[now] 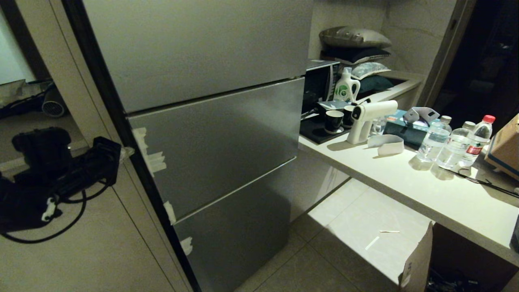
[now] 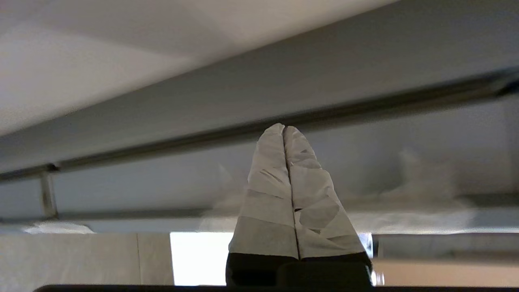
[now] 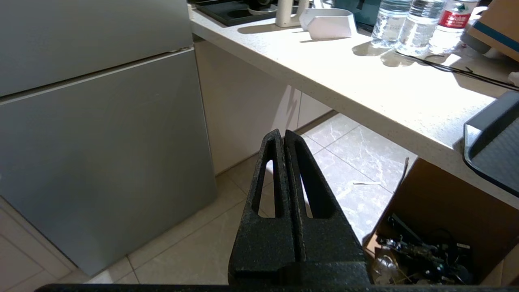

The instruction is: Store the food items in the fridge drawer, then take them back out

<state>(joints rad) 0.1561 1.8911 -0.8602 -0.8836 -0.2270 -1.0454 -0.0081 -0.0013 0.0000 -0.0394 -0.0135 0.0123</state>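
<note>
The fridge [image 1: 211,134] stands closed, showing only grey steel door panels, so the fridge drawer is hidden. No food items are in view. My left gripper [image 1: 126,153] is at the fridge's left edge, level with the middle panel and next to white tape scraps [image 1: 152,156]. In the left wrist view the left gripper [image 2: 284,128] is shut and empty. Its tape-wrapped fingertips [image 2: 271,162] sit at a dark seam [image 2: 162,144] between grey surfaces. My right gripper [image 3: 283,134] is shut and empty, hanging low over the floor tiles beside the fridge's lower panel [image 3: 101,154].
A white counter [image 1: 405,178] runs along the right, holding clear water bottles [image 1: 454,146], a white spray gun [image 1: 367,117], dark cups [image 1: 334,121] on a black tray and a detergent bottle [image 1: 346,87]. An open cardboard box [image 3: 442,227] stands under the counter on the tiled floor.
</note>
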